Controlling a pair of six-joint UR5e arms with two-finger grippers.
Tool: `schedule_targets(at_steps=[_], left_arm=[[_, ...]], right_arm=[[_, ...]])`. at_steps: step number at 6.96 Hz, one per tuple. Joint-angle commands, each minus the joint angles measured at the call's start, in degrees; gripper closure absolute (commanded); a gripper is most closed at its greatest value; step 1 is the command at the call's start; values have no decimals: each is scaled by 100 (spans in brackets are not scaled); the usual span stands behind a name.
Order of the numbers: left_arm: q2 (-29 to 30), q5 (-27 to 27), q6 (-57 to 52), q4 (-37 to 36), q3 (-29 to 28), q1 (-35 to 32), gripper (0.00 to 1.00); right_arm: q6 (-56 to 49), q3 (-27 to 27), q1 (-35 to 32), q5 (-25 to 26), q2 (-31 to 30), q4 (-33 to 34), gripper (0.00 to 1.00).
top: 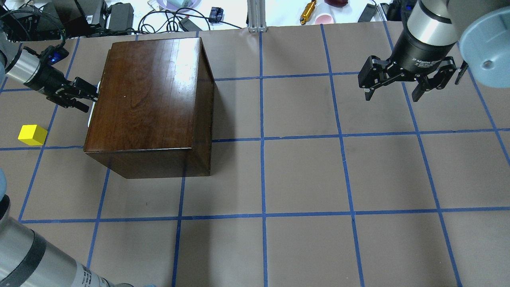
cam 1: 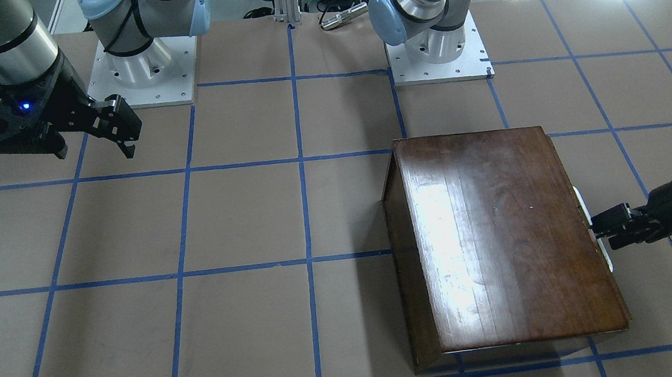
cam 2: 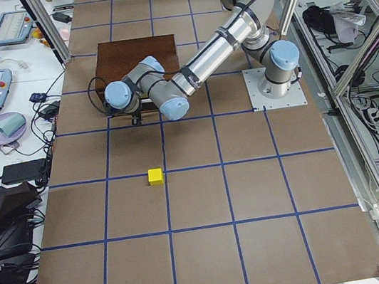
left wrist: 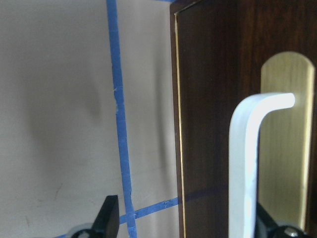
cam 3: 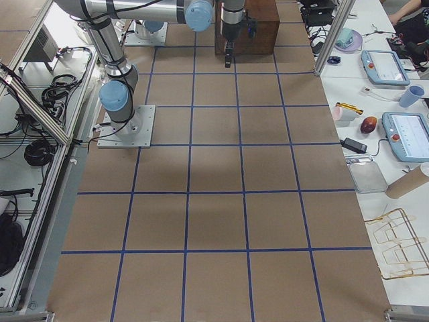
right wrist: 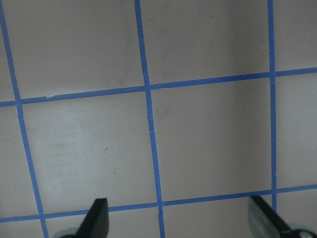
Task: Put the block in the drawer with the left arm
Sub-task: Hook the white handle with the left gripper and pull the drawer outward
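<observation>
The small yellow block (top: pixel 32 134) lies on the table to the left of the dark-brown wooden box (top: pixel 147 95), apart from it; it also shows in the exterior left view (cam 2: pixel 155 177). The drawer is shut; its dark front panel (left wrist: pixel 213 124) and pale handle (left wrist: pixel 245 163) fill the right half of the left wrist view. My left gripper (top: pixel 85 97) is open at that front, and the handle stands between the fingers, close to one of them. My right gripper (top: pixel 391 97) is open and empty, held above the table far to the right.
The table is brown with a grid of blue tape lines (top: pixel 261 139). Cables, power bricks and small items (top: pixel 119 14) lie along the far edge. The arm bases (cam 1: pixel 141 65) stand at the robot's side.
</observation>
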State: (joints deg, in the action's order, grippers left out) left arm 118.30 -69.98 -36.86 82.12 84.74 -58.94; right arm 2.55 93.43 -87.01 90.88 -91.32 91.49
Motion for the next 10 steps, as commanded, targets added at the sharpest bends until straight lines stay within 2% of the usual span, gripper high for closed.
schedule_targets(at_steps=[1,5,10], left_arm=[[8,-59,-5,-11,-54,5,13],[43,-148,-31,-11,-107,172,13],[88,-516,-75,-46,-265,286,13]], right_arm=[[0,0,0,0,0,0,0],[0,0,0,0,0,0,0],[0,0,0,0,0,0,0]])
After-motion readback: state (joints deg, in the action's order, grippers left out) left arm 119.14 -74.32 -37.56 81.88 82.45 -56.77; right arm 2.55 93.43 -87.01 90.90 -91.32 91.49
